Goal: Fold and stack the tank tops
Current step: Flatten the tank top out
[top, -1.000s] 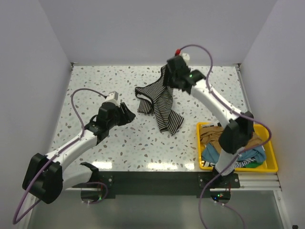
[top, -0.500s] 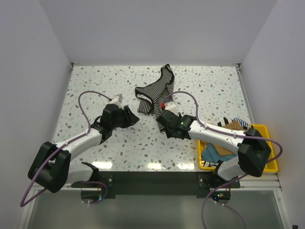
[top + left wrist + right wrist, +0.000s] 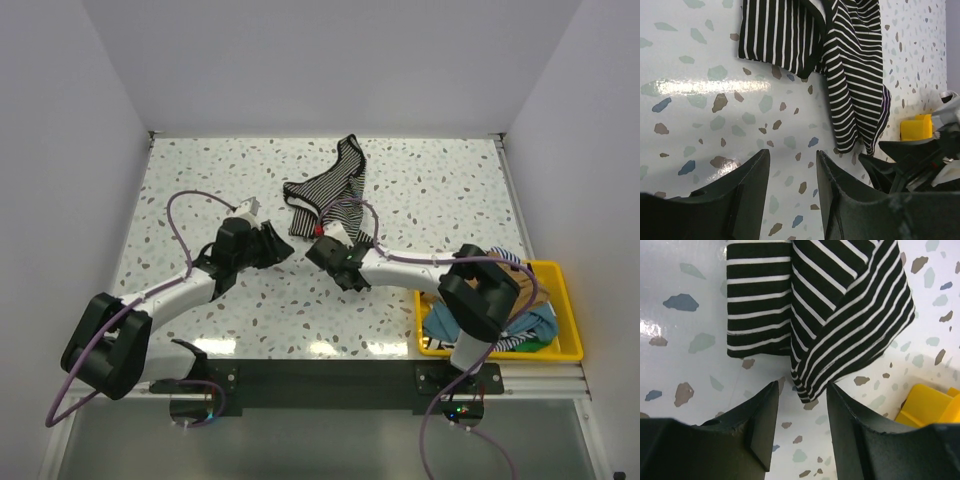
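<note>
- Nearest, at the right front corner of the counter, a yellow bin is seen. Other tank tops are heaped in it. A teal one shows at the bin's left side, and much of the heap is hidden by the elbow of the right arm.
- Further in, the 2 arms are bent toward the middle of the counter, their wrists close together.
- The left fingers are held low over bare speckled counter. They are parted by a narrow gap and nothing is gripped between them. The cloth lies ahead of them, clearly apart.
- The right fingers are parted by a similar gap, and nothing is clamped in them. The lowest corner of the cloth lies just at the gap between the tips; whether it is touched cannot be told. A corner of the yellow bin is caught at the lower right of the right wrist view.
- Beyond the fingers, the striped tank top lies crumpled on the middle of the counter. Thin black-and-white stripes and dark trim are shown. 1 flat flap is spread on the left, and a longer folded part overlaps it on the right.
- Farthest away, a narrow end of the top is stretched toward the back wall.
</note>
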You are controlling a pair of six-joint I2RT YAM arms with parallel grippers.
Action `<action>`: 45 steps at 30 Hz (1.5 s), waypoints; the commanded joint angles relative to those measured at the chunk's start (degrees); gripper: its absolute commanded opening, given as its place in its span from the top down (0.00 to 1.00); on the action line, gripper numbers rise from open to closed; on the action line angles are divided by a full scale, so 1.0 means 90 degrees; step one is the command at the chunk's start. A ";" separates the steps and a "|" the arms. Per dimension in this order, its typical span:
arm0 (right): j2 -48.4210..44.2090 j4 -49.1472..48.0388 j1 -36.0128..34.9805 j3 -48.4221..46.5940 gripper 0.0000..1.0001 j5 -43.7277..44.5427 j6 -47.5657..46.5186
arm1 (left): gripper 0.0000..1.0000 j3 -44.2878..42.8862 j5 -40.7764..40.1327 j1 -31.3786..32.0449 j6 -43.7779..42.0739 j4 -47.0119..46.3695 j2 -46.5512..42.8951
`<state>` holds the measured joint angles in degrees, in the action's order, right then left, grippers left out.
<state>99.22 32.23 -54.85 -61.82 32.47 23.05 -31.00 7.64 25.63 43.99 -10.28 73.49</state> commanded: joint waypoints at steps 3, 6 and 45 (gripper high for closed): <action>0.0459 -0.0007 -0.0009 -0.0522 0.68 0.0679 -0.0237 | 0.53 0.0056 0.0138 0.0024 -0.0024 -0.0410 -0.0031; 0.0451 0.0227 0.0030 -0.0727 0.90 0.0767 -0.0256 | 0.53 0.0095 0.0167 0.0024 -0.0073 -0.0449 -0.0012; -0.0956 0.2591 0.2432 -0.4000 1.00 -0.0278 0.0457 | 0.91 -0.7227 -0.3309 -0.1256 -0.1243 0.2568 0.5847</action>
<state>91.88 53.78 -34.81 -99.20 26.98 28.23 -89.67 -17.87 15.66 39.11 9.17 125.03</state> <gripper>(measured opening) 0.014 0.096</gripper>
